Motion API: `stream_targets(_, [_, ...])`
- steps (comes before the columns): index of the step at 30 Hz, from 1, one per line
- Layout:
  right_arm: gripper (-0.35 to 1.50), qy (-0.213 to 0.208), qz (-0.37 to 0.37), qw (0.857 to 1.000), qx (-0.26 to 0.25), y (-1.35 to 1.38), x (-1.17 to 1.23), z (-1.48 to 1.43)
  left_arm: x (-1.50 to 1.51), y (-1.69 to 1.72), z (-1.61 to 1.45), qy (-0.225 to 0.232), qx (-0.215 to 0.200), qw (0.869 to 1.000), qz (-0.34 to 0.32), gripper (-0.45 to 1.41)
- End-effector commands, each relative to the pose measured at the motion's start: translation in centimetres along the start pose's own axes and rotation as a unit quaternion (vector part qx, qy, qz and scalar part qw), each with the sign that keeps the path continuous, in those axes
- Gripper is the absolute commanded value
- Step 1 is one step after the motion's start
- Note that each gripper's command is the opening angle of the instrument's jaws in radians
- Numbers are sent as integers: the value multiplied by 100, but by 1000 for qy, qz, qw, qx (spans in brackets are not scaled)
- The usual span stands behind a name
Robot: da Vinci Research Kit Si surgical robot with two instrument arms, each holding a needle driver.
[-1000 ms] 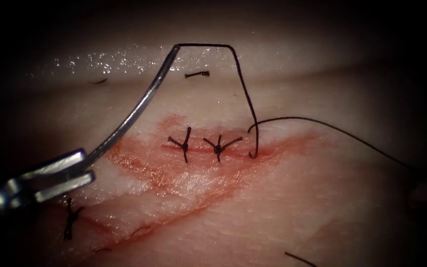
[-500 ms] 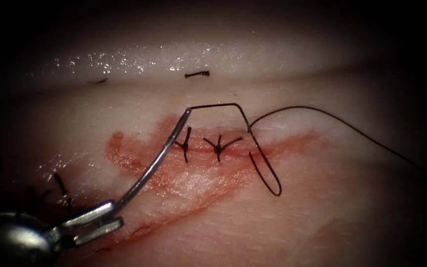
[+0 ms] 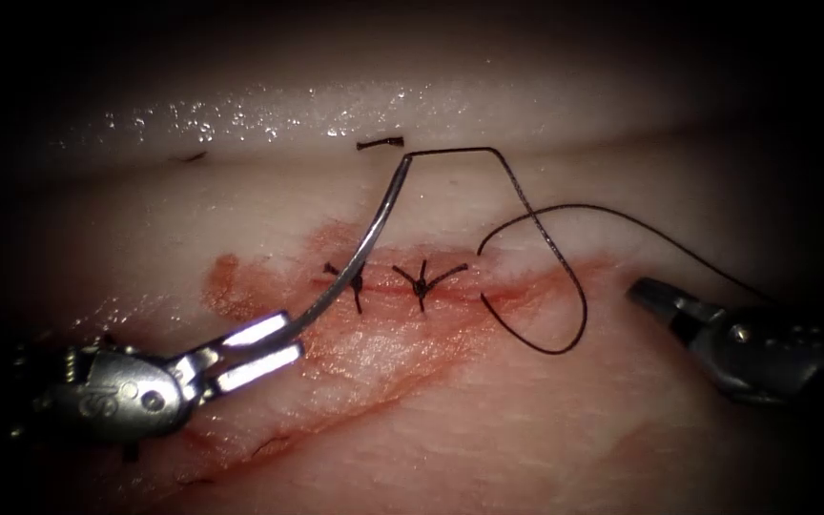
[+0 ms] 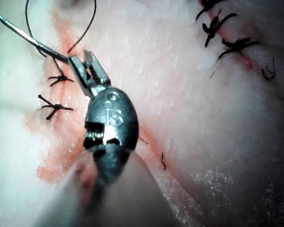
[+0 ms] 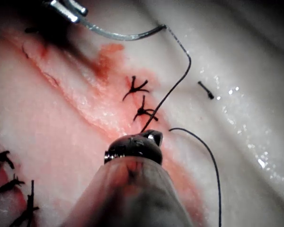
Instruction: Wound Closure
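Tissue carries the cut, with two tied stitches across its left part; rightward it lies unclosed, red fluid around. Left tool clenches the needle near its tip end, clear above the tissue. Thread loops loosely from a third pass, untied. Right tool holds nothing, jaws together.

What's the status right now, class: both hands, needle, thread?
Left hand shut on needle near its tip end; needle clear of tissue. Right hand holds nothing, right of the cut. Thread loops slack from the third stitch site.
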Motion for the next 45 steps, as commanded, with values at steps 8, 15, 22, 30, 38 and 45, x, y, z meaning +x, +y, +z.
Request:
stream_targets(8, [-35, 63, -21, 989, 134, 0, -41, 4, -7, -1, 20, -14, 73, 996, 51, -45])
stream_targets(15, [-35, 174, 68, 950, 250, 2, -54, -7, -9, -2, 23, -16, 115, 991, 60, -45])
stream_targets(22, [-35, 238, 151, 915, 288, -10, -48, 1, -17, 18, 38, -34, 154, 983, 96, -45])
stream_targets(30, [-35, 241, 176, 914, 273, -30, -35, 21, -48, 51, 66, -20, 158, 979, 123, -45])
stream_targets(38, [-35, 228, 166, 927, 246, -33, -7, 36, -56, 59, 72, -22, 143, 979, 142, -45])
stream_targets(45, [5, 226, 169, 930, 234, -28, 12, 47, -57, 62, 73, -26, 133, 979, 153, -45])
